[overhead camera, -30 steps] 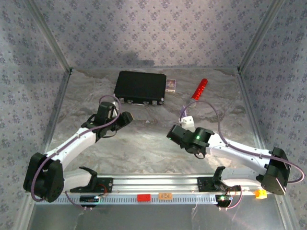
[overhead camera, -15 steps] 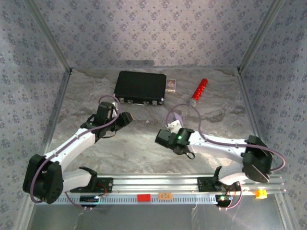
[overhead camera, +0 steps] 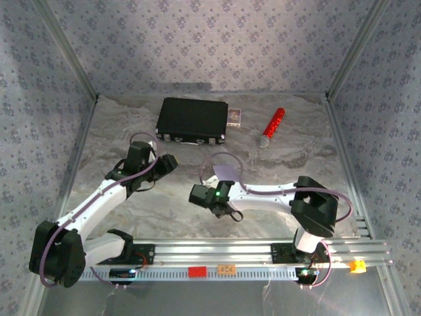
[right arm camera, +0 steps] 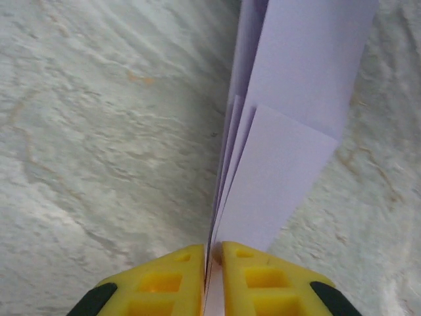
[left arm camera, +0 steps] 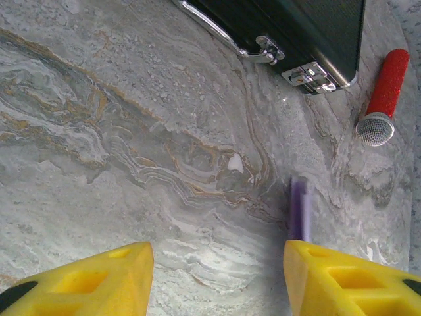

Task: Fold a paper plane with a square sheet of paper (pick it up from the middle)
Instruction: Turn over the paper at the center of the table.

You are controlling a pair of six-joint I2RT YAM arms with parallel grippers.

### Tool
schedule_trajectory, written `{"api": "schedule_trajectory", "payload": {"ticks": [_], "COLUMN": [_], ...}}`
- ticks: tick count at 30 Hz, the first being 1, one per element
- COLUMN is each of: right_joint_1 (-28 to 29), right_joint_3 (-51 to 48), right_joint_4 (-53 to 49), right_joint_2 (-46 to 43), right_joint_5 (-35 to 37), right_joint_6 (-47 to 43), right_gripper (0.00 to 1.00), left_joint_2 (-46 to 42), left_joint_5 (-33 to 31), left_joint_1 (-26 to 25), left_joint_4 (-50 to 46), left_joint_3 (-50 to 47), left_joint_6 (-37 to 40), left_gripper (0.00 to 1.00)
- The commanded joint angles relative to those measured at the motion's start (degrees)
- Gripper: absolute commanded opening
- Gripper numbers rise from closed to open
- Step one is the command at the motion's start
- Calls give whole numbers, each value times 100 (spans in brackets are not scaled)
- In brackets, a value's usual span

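The paper plane (right arm camera: 289,112), a folded piece of pale lilac paper with several layers, stands on edge between the yellow fingers of my right gripper (right arm camera: 214,253). The jaws are closed on its lower end. From above, the paper plane (overhead camera: 227,172) is a small pale flap over the middle of the marbled table, with the right gripper (overhead camera: 220,183) just beneath it. My left gripper (overhead camera: 170,161) hovers to the left of it, open and holding nothing. In the left wrist view the paper plane (left arm camera: 299,209) is a thin purple strip just past the right fingertip of the left gripper (left arm camera: 216,255).
A black case (overhead camera: 193,120) lies at the back, its latches facing the arms. A small white-and-dark card box (overhead camera: 235,116) sits against its right end. A red-and-silver cylinder (overhead camera: 272,126) lies to the right of that. Patterned walls enclose the table on three sides.
My right arm has swung left across the table, carrying the folded paper from right of centre to the middle. The left gripper has shifted slightly left.
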Motion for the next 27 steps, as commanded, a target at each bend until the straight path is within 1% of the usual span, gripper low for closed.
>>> {"api": "schedule_trajectory", "payload": {"ticks": [1,4,7,9,12,16,22,27], "right_joint_1": [16,-69,-269,-494,-992,-1751,-2403,-2654], "right_joint_3": [148,-70,-465,-869,-1592,-2553,-3511,-4162], "right_joint_4": [312,838,1344,1805,2669,3644,4418,4888], "right_joint_2": [-55,-448,-1000,-1424,-2004,-2549,-3292,-3858], "right_joint_5": [-467,-704,-796,-1017,-1451,-2127,-2356,-2451], "right_joint_6": [-38,-4,78,267,532,802,1263,1497], "right_gripper": [23,35,40,40,38,31,26,25], "left_joint_2": [-54,-60,-32,10,89,144,150,127], "left_joint_5": [235,308,420,484,561,608,628,554], "left_joint_1": [55,60,60,60,57,60,64,60], "left_joint_4": [-78,-15,60,99,211,333,129,-7], "left_joint_3": [23,-13,-41,-47,-41,-69,46,82], "left_joint_6": [174,176,173,170,141,52,74,71], "left_gripper": [54,54,54,54,54,54,54,54]}}
